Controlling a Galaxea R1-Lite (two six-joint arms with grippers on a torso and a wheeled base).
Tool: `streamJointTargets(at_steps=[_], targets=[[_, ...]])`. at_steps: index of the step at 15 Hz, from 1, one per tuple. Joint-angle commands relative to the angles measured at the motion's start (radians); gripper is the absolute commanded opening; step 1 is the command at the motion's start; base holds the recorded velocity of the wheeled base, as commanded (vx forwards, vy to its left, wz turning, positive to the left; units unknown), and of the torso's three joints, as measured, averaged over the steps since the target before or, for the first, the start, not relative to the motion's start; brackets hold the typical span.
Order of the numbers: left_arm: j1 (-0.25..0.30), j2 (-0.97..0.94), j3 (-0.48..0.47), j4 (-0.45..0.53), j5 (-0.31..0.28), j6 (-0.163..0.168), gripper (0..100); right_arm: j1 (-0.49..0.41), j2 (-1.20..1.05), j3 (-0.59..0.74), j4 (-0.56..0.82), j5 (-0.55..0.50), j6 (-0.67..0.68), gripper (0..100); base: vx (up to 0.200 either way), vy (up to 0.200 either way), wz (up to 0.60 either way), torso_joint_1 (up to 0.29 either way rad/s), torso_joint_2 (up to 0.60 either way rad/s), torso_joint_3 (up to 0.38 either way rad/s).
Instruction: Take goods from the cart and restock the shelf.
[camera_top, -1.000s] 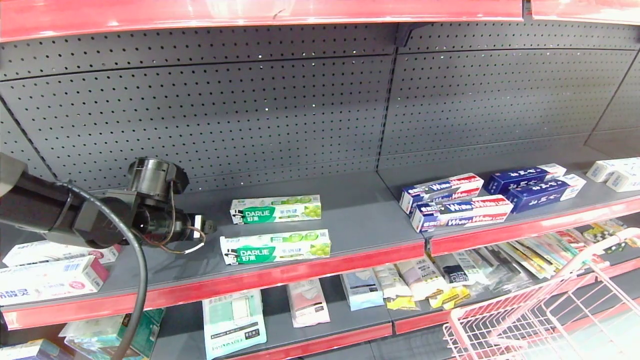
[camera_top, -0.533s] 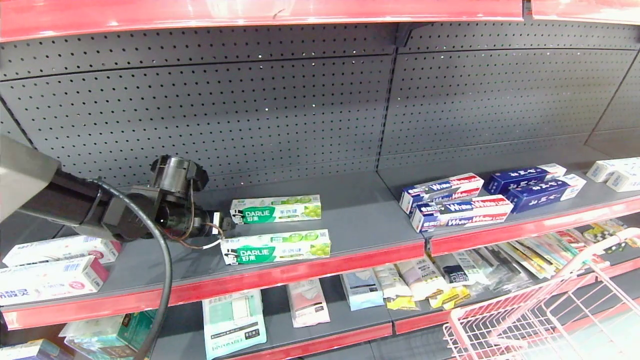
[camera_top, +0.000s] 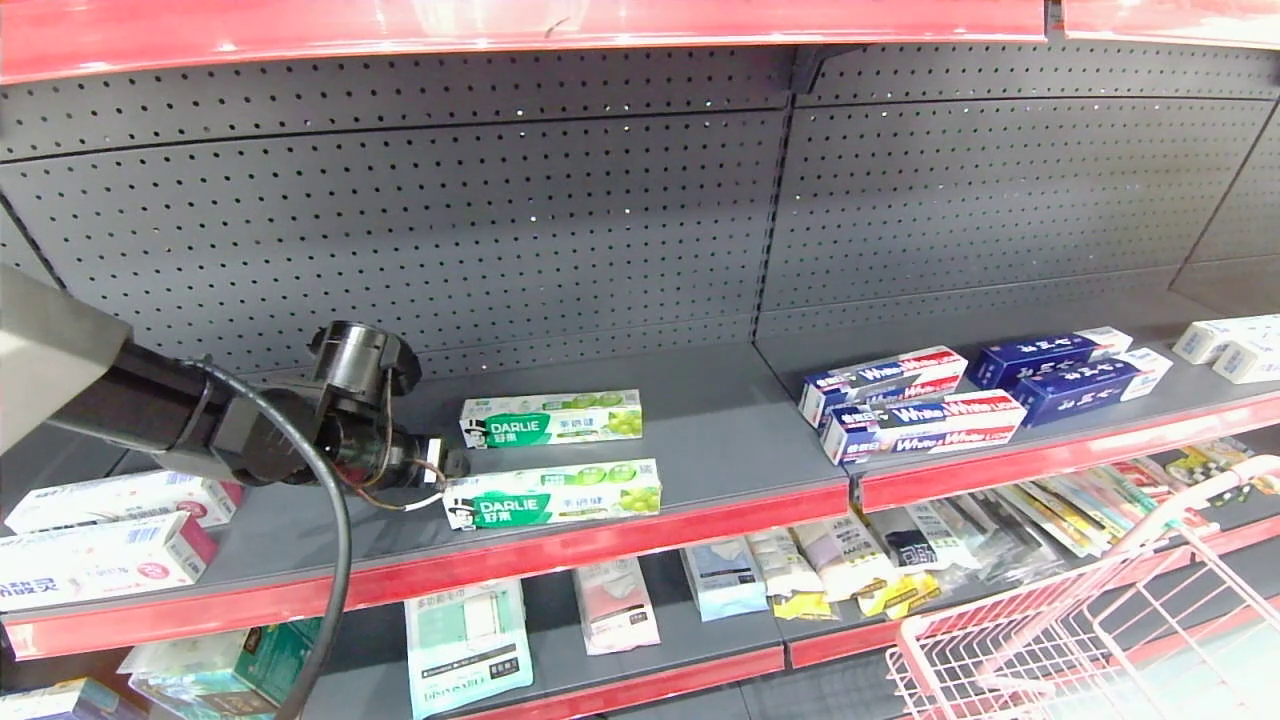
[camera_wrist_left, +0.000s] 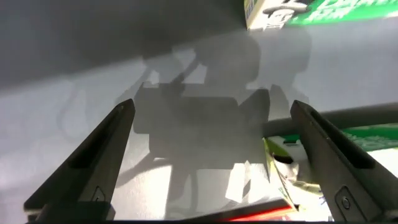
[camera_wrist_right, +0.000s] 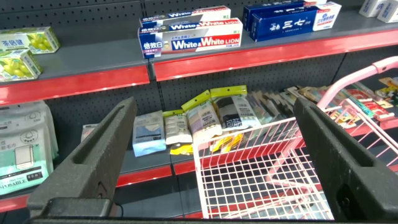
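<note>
Two green toothpaste boxes lie on the grey shelf (camera_top: 720, 440), one behind (camera_top: 551, 418) and one in front (camera_top: 552, 493). My left gripper (camera_top: 443, 466) hovers low over the shelf at their left ends, almost touching the front box. In the left wrist view the left gripper (camera_wrist_left: 212, 109) is open, with the front box's end (camera_wrist_left: 283, 171) by one finger and the back box (camera_wrist_left: 298, 9) farther off. The right gripper (camera_wrist_right: 214, 102) is open and holds nothing, above the pink wire cart (camera_wrist_right: 261, 168). The cart (camera_top: 1080, 620) stands at the lower right.
Blue-and-white toothpaste boxes (camera_top: 915, 405) and dark blue ones (camera_top: 1065, 370) lie on the right shelf section. White and pink boxes (camera_top: 100, 540) sit at the far left. Packets (camera_top: 790, 570) fill the lower shelf. A red lip (camera_top: 560, 550) edges the shelf.
The left arm has moved right along the shelf to the green boxes' left ends, then dipped slightly toward the front box. The boxes have not moved.
</note>
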Motion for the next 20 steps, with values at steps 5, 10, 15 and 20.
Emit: streamJointTargets(at_steps=[5, 10, 15, 20], targets=[[-0.002, -0.004, 0.003, 0.011, 0.000, 0.000, 100, 0.000, 0.001, 0.000, 0.000, 0.000, 0.000, 100, 0.000, 0.000, 0.00, 0.000, 0.00, 0.000], [-0.008, -0.005, 0.003, 0.039, -0.001, 0.000, 100, 0.000, 0.001, 0.000, 0.000, 0.000, 0.000, 100, 0.000, 0.000, 0.00, 0.000, 0.00, 0.000], [-0.009, -0.005, 0.000, 0.036, -0.001, -0.001, 100, 0.000, 0.001, 0.000, 0.000, 0.000, 0.000, 100, 0.000, 0.000, 0.00, 0.000, 0.00, 0.000], [0.009, -0.040, -0.005, -0.036, 0.012, 0.002, 100, 0.000, 0.001, 0.000, 0.000, 0.000, 0.000, 100, 0.000, 0.000, 0.00, 0.000, 0.00, 0.000]])
